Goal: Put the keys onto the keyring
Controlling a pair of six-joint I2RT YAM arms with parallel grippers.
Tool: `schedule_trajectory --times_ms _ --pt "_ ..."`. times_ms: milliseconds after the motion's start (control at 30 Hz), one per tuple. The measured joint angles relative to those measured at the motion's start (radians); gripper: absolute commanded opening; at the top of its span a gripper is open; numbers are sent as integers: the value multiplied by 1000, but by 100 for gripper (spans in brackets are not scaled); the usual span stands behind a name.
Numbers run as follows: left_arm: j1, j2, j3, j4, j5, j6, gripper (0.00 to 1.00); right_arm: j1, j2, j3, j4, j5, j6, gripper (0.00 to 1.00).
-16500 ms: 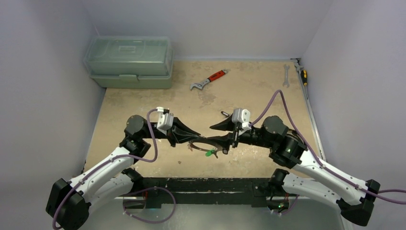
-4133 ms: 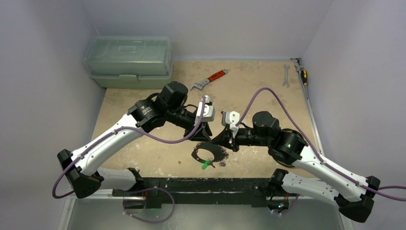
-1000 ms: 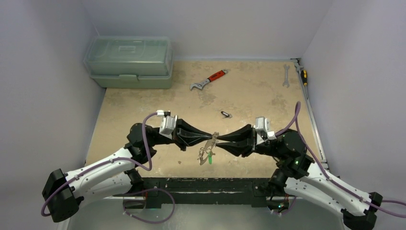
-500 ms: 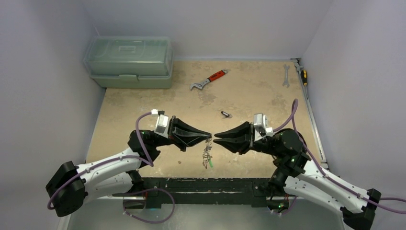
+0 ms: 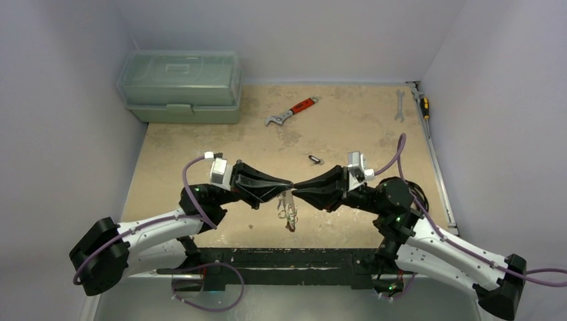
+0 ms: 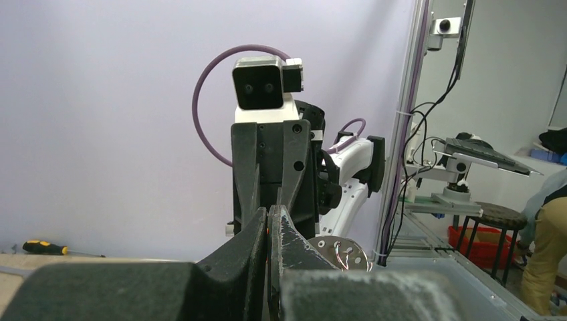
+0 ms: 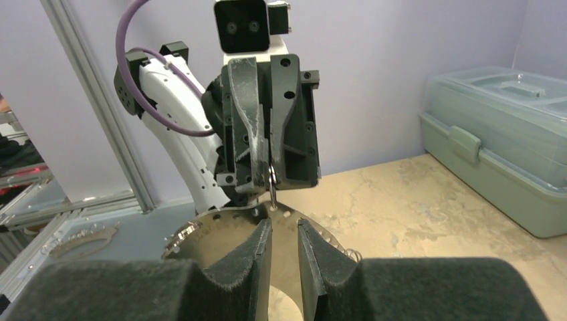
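Note:
The keyring (image 5: 289,208), a thin silvery loop with small keys dangling from it, hangs above the table from my left gripper (image 5: 287,183). The left jaws are shut on its top edge. In the right wrist view the keyring (image 7: 214,219) shows as a flat band with holes, hanging from the left gripper (image 7: 271,177). My right gripper (image 5: 298,187) faces the left one tip to tip; its jaws stand a narrow gap apart, just short of the ring (image 7: 284,227). The left wrist view shows the shut jaws (image 6: 269,214) and part of the ring (image 6: 337,249). One loose key (image 5: 315,159) lies on the table behind.
A green toolbox (image 5: 179,85) stands at the back left and also shows in the right wrist view (image 7: 495,160). A red-handled wrench (image 5: 292,112) lies at the back middle. A spanner (image 5: 399,105) and a screwdriver (image 5: 423,103) lie by the right wall.
A second ago both gripper tips met at the ring. The right one has since moved a little closer to the left tips, and its jaws are closing. The ring hangs from the left.

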Motion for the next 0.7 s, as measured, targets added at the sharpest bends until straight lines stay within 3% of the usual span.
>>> schedule_trajectory --times_ms 400,700 --pt "1 103 -10 87 -52 -36 0 -8 76 0 89 -31 44 23" --pt "-1 131 -10 100 -82 -81 0 -14 50 0 50 -17 36 20"
